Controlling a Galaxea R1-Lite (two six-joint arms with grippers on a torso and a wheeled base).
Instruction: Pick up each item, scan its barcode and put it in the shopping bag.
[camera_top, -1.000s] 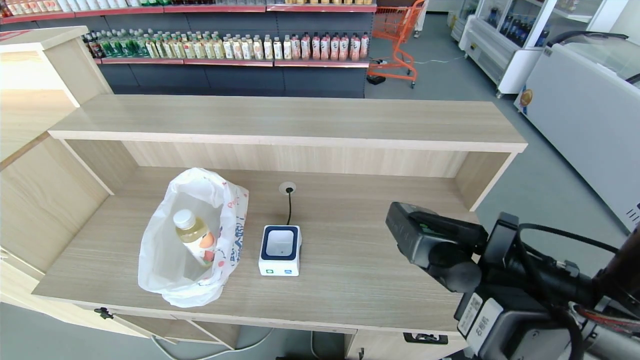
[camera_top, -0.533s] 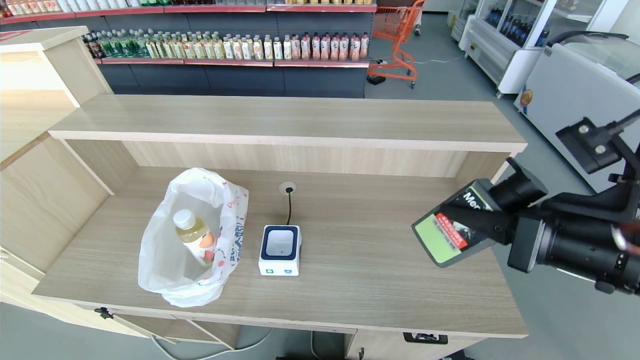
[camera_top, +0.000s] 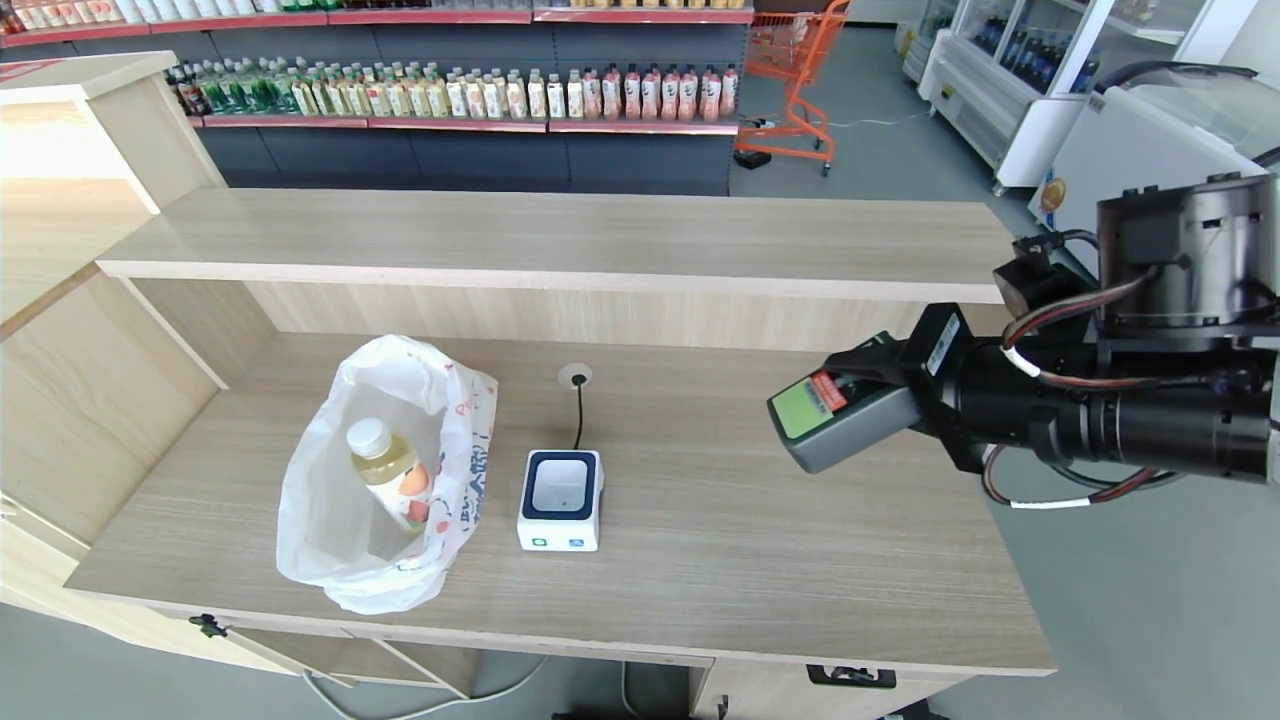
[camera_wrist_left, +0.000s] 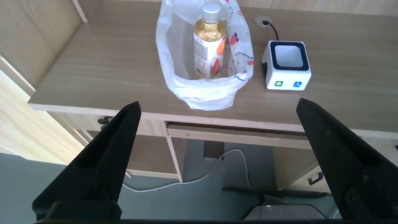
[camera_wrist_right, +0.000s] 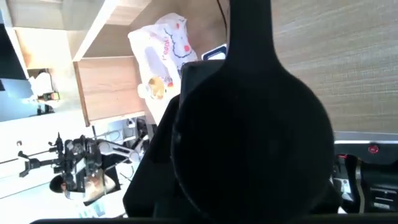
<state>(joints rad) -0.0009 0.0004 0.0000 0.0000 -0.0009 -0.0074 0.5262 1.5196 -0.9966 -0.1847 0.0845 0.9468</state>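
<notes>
Wooden table (camera_top: 750, 540) carries a white bag (camera_top: 320, 540) with a bottle (camera_top: 385, 468) inside. Right claw (camera_top: 878, 398) grips a dark box (camera_top: 825, 428); left claw (camera_wrist_left: 217, 112) gapes wide.

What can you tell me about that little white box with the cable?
It looks like a barcode scanner: a small white cube with a dark blue frame round a pale glossy window on top, and green and blue badges on its front. It sits flat on the wooden counter, beside the shopping bag but apart from it. A black cable runs from its back to a round hole in the counter. Nothing else touches it.
</notes>
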